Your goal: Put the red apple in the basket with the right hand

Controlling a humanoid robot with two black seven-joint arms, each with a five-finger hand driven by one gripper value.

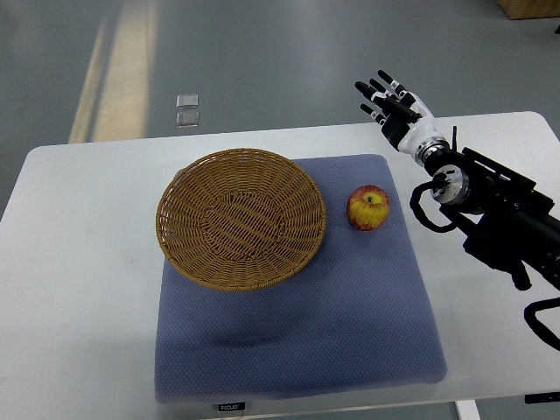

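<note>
Woven wicker basket (pixel 241 219) w/ round red apple (pixel 368 208) beside it on dimpled blue mat (pixel 297 324); right hand (pixel 394 105) open, empty.

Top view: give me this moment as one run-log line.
right hand: open, raised past table edge | apple: on mat, right of basket | basket: empty | left hand: unseen

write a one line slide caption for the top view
Right hand open above the table's far edge, red apple on the blue mat beside the empty wicker basket.
</note>
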